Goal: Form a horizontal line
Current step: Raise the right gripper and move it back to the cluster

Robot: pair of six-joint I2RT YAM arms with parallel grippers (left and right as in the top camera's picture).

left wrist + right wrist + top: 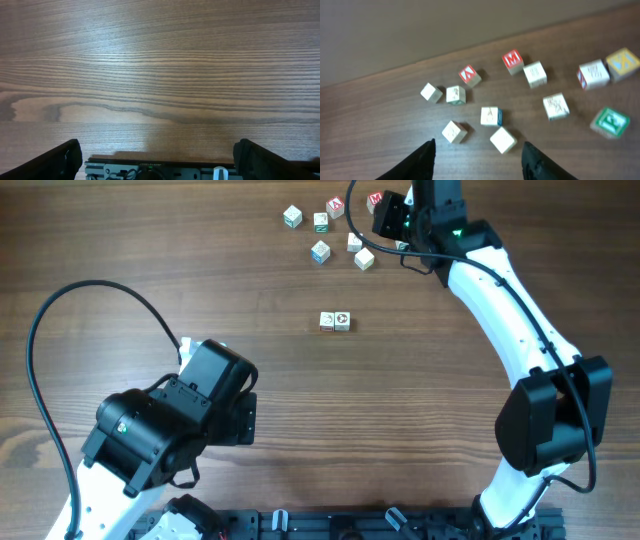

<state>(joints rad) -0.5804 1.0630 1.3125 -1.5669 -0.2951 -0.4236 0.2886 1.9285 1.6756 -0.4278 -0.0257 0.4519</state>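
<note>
Broadly, the wooden worktop point(150, 240) is taken up by two arms and a few small cubes. The horizontal line point(335, 321) is used as the landmark. It lies near the middle of the worktop and is made of two whitish letter cubes touching side by side; no third cube is seen in it.

The left arm point(150, 430) is parked on the near side of the line, off to the left. The left hand point(160, 159) is spread fully wide, with only bare wood between its fingers. The right arm point(510, 330) is stretched past the line on the right. The right hand point(479, 156) is held beyond the line, over the loose cubes point(320, 251), with its fingers parted to a middling gap and nothing gripped.

The loose cubes are scattered close together beyond the line, a red one marked M point(512, 59) among them.

Trouble is judged most likely from that crowding. A descending finger could land on a neighbouring cube and push it aside, or two cubes could be caught at once. A cube this small could also twist in the grip. When another cube is set against the line, the two already placed could be knocked askew or a gap could be left.

No container is seen anywhere; every cube lies directly on the worktop.
</note>
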